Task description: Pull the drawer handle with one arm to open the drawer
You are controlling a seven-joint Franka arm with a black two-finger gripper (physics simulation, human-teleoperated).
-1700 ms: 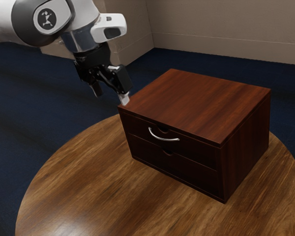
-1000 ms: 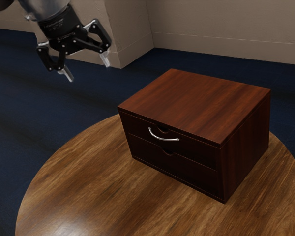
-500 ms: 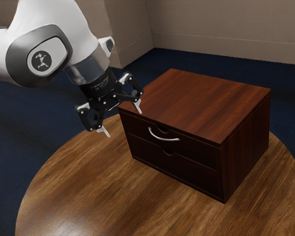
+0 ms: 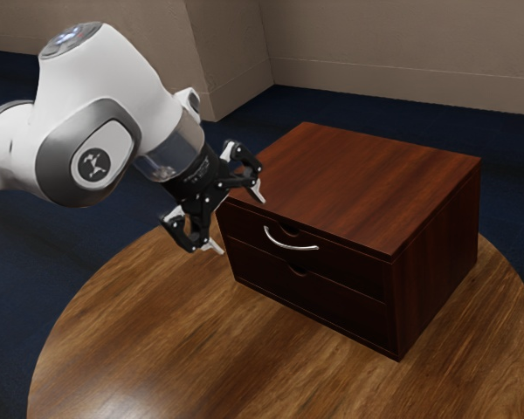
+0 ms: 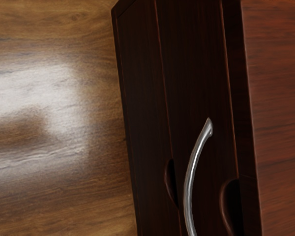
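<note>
The arm swings back in. Earlier it was high up on the left over the blue floor, well away from the furniture, and now the gripper (image 4: 237,222) has dropped to the left front corner of the cabinet (image 4: 358,179). It sits lower and nearer than half a second back. Its fingers are spread wide and hold nothing; one tip is up by the corner's top edge and the other is down toward the table (image 4: 157,340).

The hand now faces the front panels. Its own camera looks straight along the top drawer (image 5: 142,98), with the curved silver handle (image 5: 192,172) just ahead. From the side, that handle (image 4: 288,242) sits on the top drawer (image 4: 354,262), a little to the right of the open fingers and not yet between them.

The drawer itself hasn't budged. Its front lies flush with the cabinet and no gap shows, and the lower drawer (image 4: 323,301) is the same. So nothing is pulled yet. To me this reads as the approach: the hand is lined up and must slide right to bracket the handle before closing. I'd watch the upper finger, which is close to the cabinet's corner and could catch on it.
</note>
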